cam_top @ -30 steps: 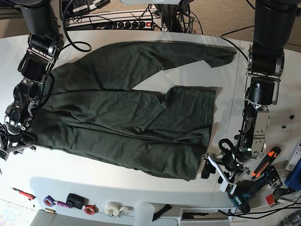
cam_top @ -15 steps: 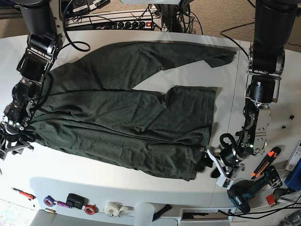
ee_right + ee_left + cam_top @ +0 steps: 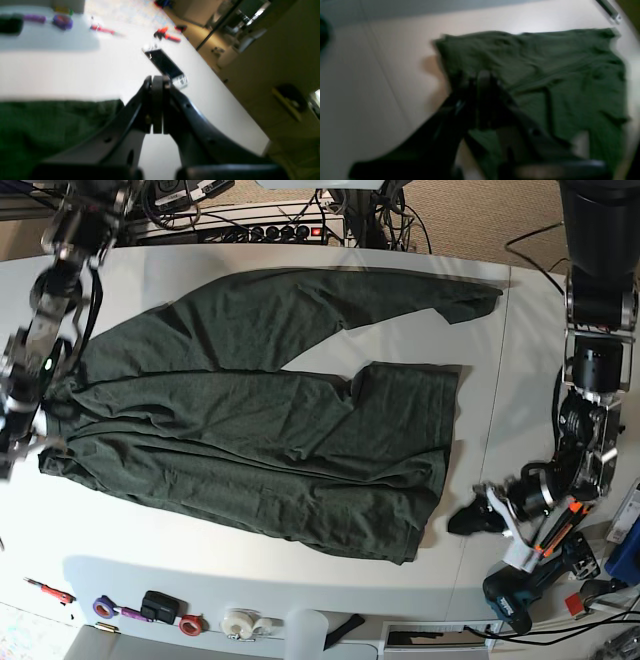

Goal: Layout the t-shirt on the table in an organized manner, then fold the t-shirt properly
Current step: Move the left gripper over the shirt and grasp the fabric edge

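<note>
Both claws pressed together: the left claw (image 3: 463,521) hangs just off the hem corner, the right claw (image 3: 157,82) sits at the opposite edge — neither visibly pinching cloth. The t-shirt (image 3: 270,420) lies rumpled across the white surface (image 3: 500,370); flattening calls for corner grips and an outward pull.

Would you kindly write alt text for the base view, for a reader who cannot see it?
A large dark forest-green cotton t-shirt lies spread but creased on a white smooth tabletop, one long part stretching toward the far corner. The shut right gripper sits at its edge; the shut left gripper is just off its near corner, beside hand tools.
</note>
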`<state>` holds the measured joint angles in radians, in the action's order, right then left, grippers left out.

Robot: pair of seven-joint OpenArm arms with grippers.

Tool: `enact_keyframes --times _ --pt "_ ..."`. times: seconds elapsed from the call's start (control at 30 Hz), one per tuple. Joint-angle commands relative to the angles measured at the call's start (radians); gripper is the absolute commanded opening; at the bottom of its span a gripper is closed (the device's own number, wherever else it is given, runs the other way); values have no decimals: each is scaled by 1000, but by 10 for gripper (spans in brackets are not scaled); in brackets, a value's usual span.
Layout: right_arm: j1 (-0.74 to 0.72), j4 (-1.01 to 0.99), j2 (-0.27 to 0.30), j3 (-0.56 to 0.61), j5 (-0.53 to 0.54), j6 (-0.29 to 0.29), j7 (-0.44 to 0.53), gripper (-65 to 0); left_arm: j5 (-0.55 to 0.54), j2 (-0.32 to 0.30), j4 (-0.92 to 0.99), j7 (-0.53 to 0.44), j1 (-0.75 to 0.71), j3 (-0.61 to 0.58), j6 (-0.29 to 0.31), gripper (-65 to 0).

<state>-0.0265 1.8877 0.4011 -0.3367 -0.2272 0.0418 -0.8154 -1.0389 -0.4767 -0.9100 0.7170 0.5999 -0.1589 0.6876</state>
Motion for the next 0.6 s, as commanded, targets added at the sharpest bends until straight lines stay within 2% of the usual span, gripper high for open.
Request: enact_keyframes --times 0.0,0.13,0.23,0.3,0.4,0.47,0.57 --pt "24 27 19 -5 -9 7 -1 -650 -64 -4 -16 32 10 5 11 -650" --pt "168 36 -6 -5 -29 7 -22 -650 -222 32 -50 227 -69 5 11 -650" --pt "248 36 -33 -5 -65 8 -22 -650 -309 72 -68 320 -111 5 11 -650" --pt "281 37 -42 -6 -66 10 -21 -650 -314 98 -72 342 -124 5 11 -650" --pt "312 36 -44 -10 -14 21 -20 -650 -255 123 -72 347 -130 5 11 -650" --pt "314 35 -61 -42 54 23 -6 -650 -225 128 -74 353 -130 5 11 -650" --pt "310 35 -126 -155 193 3 84 -650 -206 127 -127 333 -144 5 11 -650"
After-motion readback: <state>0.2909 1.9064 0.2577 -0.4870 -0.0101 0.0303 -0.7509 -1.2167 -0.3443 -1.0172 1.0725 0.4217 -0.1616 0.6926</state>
